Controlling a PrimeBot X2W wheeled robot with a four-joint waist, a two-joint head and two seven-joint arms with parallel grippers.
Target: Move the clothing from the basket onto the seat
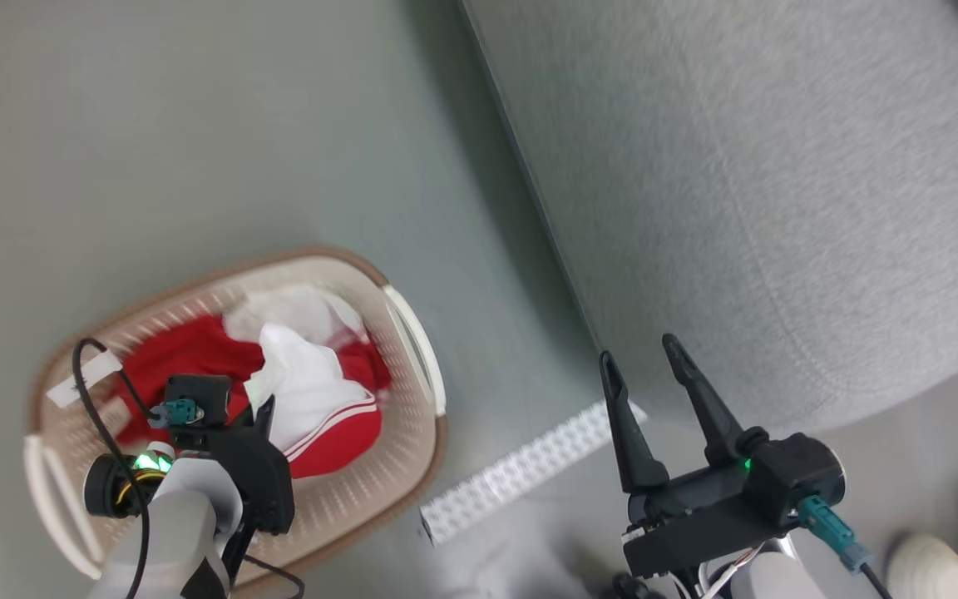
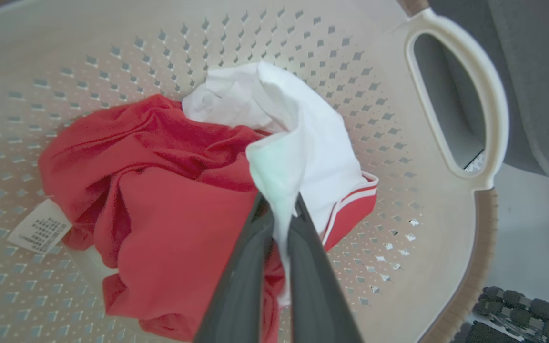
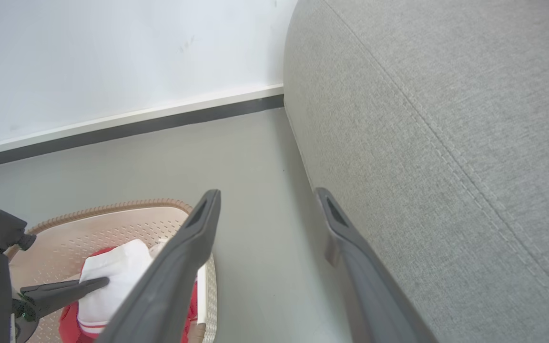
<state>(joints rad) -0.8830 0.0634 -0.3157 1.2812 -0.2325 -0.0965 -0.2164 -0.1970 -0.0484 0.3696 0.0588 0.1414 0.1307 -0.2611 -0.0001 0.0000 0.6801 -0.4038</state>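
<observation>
The left gripper (image 2: 279, 200) pinches a white fold of clothing (image 2: 160, 190), perhaps thinly, so lift slowly clear of the basket (image 2: 446, 228); the right gripper (image 1: 641, 349) hangs spread.

Clothing (image 1: 313, 391) in basket (image 1: 412, 466), left of seat (image 1: 778, 208).

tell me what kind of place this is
Probably a living room at home: a big grey fabric sofa seat, a laundry basket holding red and white clothing on a smooth grey floor, and a white wall with a dark skirting strip.
</observation>
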